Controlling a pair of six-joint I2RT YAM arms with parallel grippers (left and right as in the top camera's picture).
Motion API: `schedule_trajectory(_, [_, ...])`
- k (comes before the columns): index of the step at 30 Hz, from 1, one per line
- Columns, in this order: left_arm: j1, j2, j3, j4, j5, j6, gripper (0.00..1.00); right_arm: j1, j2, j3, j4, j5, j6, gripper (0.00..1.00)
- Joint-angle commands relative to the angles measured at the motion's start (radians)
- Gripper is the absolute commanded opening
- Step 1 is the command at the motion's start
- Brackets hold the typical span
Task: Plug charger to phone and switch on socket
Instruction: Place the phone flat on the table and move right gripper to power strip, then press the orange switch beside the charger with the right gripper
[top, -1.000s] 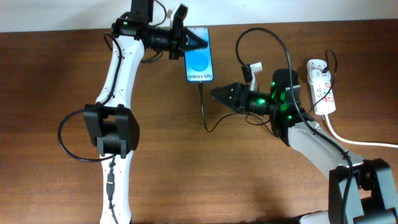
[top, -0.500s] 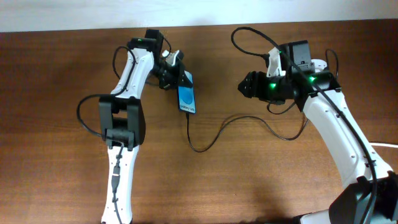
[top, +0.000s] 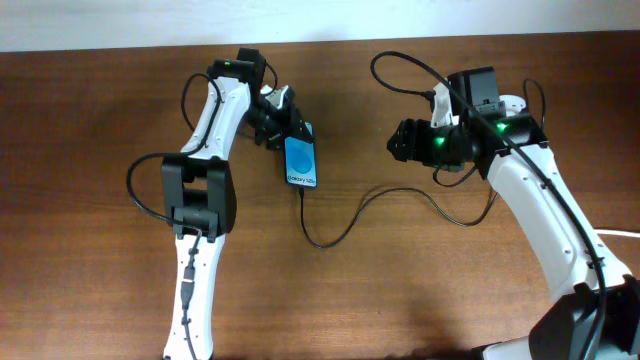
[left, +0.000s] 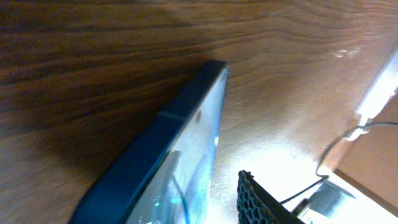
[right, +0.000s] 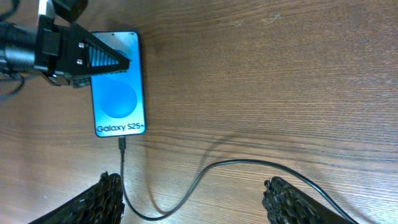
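Observation:
The phone (top: 301, 162) lies screen up at the table's middle, showing a blue oval and "Galaxy S25+" (right: 119, 93). The charger's black cable (top: 345, 228) meets the phone's bottom edge with its plug tip (right: 121, 144), then loops right to a white plug block (top: 438, 100). My left gripper (top: 283, 122) is at the phone's top end. One finger (left: 261, 202) stands apart from the screen (left: 186, 168) and the other is hidden. My right gripper (top: 400, 141) is open and empty, hovering right of the phone over the cable (right: 205, 171). The socket (top: 514, 103) is mostly hidden behind the right arm.
A thick white cord (top: 622, 232) runs off the right edge. The right arm's own cable loops above it. The table's far edge meets a pale wall (top: 100, 25) at the top. Bare wood lies at the left and front.
The phone has come from further back to mid-table and now lies flatter than half a second ago. My right gripper has drawn back right from the cable and opened.

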Motion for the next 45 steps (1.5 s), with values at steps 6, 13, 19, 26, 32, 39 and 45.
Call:
schedule_trajectory(6, [0.006,0.027,0.030,-0.105,-0.623,-0.089,0.48,-0.005,-0.008,0.013,-0.011,0.039,-0.033,0.76])
schedule_trajectory(13, [0.006,-0.343,0.197,-0.137,-0.706,-0.007,0.38,-0.156,-0.156,0.126,-0.085,0.039,-0.066,0.67])
schedule_trajectory(19, [0.002,-0.553,0.197,-0.185,-0.706,0.064,0.73,-0.602,-0.143,0.161,-0.085,0.027,-0.083,0.67])
schedule_trajectory(26, [0.002,-0.550,0.197,-0.206,-0.706,0.063,1.00,-0.797,0.048,0.161,0.037,-0.030,-0.093,0.67])
schedule_trajectory(32, [0.002,-0.550,0.197,-0.206,-0.706,0.063,0.99,-0.796,0.244,0.161,0.123,-0.048,-0.093,0.67])
schedule_trajectory(39, [0.002,-0.550,0.197,-0.206,-0.706,0.063,1.00,-0.742,0.394,0.161,0.257,0.015,-0.093,0.67])
schedule_trajectory(45, [0.002,-0.550,0.197,-0.206,-0.706,0.063,0.99,-0.665,0.460,0.160,0.285,0.139,-0.100,0.68])
